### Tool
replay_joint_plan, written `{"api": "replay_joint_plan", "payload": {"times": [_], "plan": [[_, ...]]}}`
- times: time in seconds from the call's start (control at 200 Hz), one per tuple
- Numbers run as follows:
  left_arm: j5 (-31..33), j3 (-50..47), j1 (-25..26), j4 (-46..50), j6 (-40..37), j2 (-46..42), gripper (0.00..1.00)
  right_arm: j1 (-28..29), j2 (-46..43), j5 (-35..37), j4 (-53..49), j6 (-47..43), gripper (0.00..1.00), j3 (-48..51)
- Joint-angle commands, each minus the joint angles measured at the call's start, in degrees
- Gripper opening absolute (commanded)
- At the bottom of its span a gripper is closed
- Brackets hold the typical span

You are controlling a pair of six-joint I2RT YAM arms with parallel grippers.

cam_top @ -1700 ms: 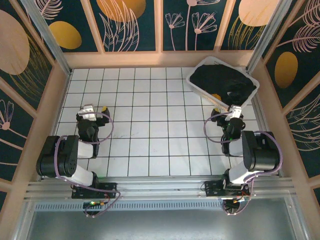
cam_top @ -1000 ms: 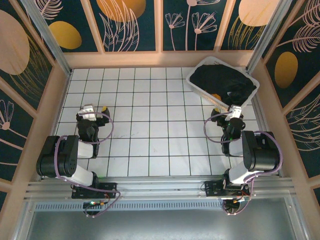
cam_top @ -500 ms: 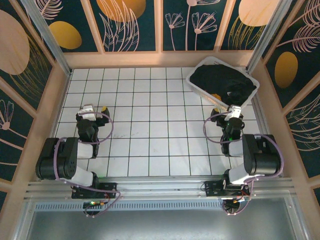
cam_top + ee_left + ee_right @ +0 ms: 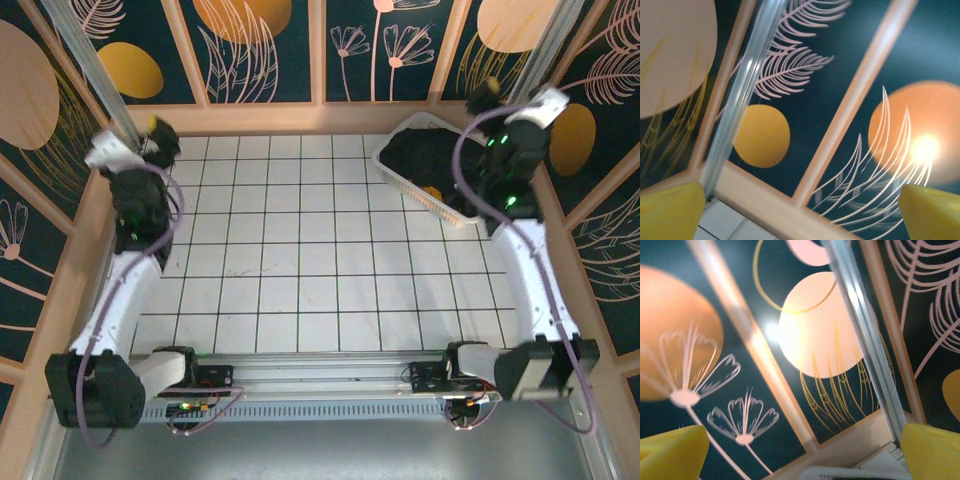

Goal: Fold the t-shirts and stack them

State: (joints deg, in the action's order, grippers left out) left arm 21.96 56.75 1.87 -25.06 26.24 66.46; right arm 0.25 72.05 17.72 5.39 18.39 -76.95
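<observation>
Left fingers point(image 4: 670, 210) and right fingers point(image 4: 932, 450) gape empty above gridded table point(image 4: 300, 250) amid floral walls point(image 4: 260, 50).

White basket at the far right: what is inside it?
A black t-shirt fills the basket, with a bit of orange-yellow cloth at its near wall. Anything beneath the black cloth is covered.

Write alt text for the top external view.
Two robot arms stretch over a white gridded table toward its far corners, left gripper and right gripper open and empty. At far right, a white basket holds a black t-shirt with some orange-yellow cloth showing.
</observation>
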Motion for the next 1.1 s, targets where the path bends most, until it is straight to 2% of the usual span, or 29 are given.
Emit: {"api": "replay_joint_plan", "payload": {"times": [0.0, 0.1, 0.19, 0.285, 0.39, 0.515, 0.581, 0.781, 0.836, 0.871, 0.946, 1.021, 1.096], "plan": [[-1.6, 7.7, -0.2, 22.3, 17.7, 4.3, 0.99, -6.0, 5.8, -11.3, -26.3, 12.8, 0.9, -4.6], [-11.5, 15.3, -0.1, 25.1, 21.3, 10.8, 0.99, -6.8, 9.0, -12.4, -27.6, 13.9, 0.86, -8.3], [-20.6, 21.0, 0.5, 28.0, 22.8, 17.1, 0.99, -6.9, 15.7, -11.3, -35.6, 14.1, 0.86, -14.6], [-26.8, 26.1, 3.4, 33.5, 21.2, 23.6, 0.97, -8.5, 21.8, -12.8, -41.6, 14.1, 0.84, -17.6], [-30.0, 28.6, 8.2, 39.0, 17.7, 27.7, 0.88, -9.8, 27.0, -14.5, -45.0, 14.1, 0.8, -17.7], [-31.9, 25.5, 13.9, 38.7, 16.0, 27.9, 0.82, -9.8, 32.7, -18.7, -45.8, 11.6, 0.74, -18.3], [-32.2, 23.9, 16.7, 38.3, 15.8, 27.6, 0.8, -9.4, 35.4, -18.7, -46.3, 10.8, 0.74, -19.1], [-33.5, 20.4, 19.4, 37.2, 16.5, 27.0, 0.71, -9.3, 40.8, -19.6, -44.5, 10.6, 0.71, -20.2], [-33.6, 20.3, 19.4, 37.2, 16.2, 26.7, 0.68, -9.2, 42.2, -20.2, -44.7, 11.0, 0.64, -20.7], [-33.6, 20.5, 19.4, 37.4, 16.0, 26.5, 0.67, -9.2, 42.8, -20.1, -45.0, 11.3, 0.56, -21.2], [-33.6, 21.0, 19.4, 37.7, 15.6, 26.3, 0.61, -9.0, 41.9, -18.5, -44.5, 12.2, 0.23, -21.4], [-33.6, 21.5, 19.4, 38.2, 15.4, 26.2, 0.56, -8.4, 37.6, -17.0, -41.2, 12.8, 0.01, -20.0], [-33.4, 21.8, 19.4, 38.4, 15.5, 26.0, 0.52, -7.5, 33.4, -13.9, -38.0, 12.4, 0.0, -20.1]]}}
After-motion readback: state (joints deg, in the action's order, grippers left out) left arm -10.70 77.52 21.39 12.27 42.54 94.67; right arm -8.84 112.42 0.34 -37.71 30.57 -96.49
